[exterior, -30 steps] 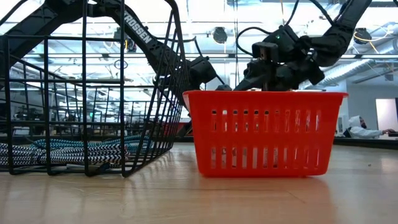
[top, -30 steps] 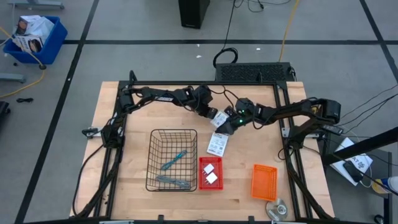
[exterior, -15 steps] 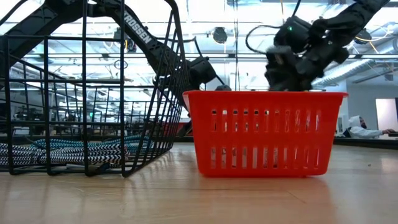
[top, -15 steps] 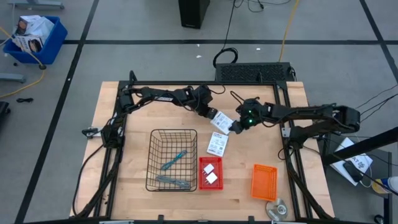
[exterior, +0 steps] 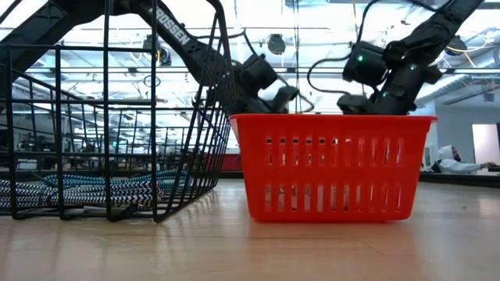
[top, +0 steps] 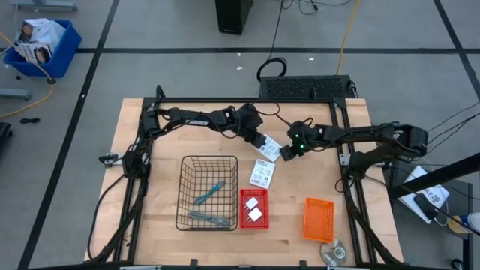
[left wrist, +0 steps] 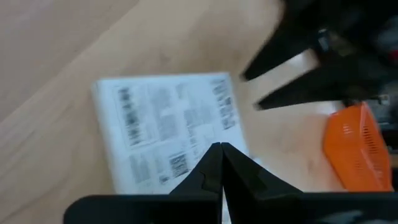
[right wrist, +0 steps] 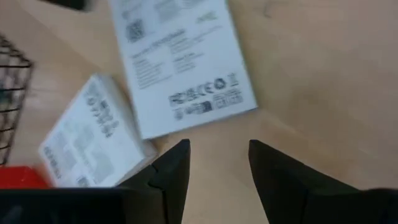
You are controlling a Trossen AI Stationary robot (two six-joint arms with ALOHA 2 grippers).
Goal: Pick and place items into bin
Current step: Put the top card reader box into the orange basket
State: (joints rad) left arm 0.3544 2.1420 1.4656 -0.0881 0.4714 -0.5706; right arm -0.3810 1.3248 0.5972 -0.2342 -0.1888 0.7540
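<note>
My left gripper (top: 260, 140) (left wrist: 221, 148) is shut above a flat white card with green print (top: 269, 146) (left wrist: 165, 127) near the table's middle. My right gripper (top: 286, 152) (right wrist: 217, 148) stands open just right of that card (right wrist: 180, 62), with nothing between its fingers. A second card (top: 262, 174) (right wrist: 93, 140) lies flat on the table below them. Two teal and grey tools (top: 209, 193) lie in the black wire basket (top: 182, 196). Two white blocks (top: 253, 208) sit in the red bin (top: 243, 219) (exterior: 332, 168). My left gripper holds nothing between its two shut fingers, coming slanting down from the table's far left. The card reaches out beyond the fingertips toward the right gripper. It rests on the table.
An orange bin (top: 318, 219) stands at the near right, with a round silver disc (top: 334, 251) at the front edge beside it. Bare wood lies between the cards and the orange bin. The arms' black frame rails run down both sides of the table.
My right gripper has drawn back from the card toward the table's right edge and tipped further downward. My left gripper, still shut, has shifted a little toward the right and up, and the card lies on the table.
</note>
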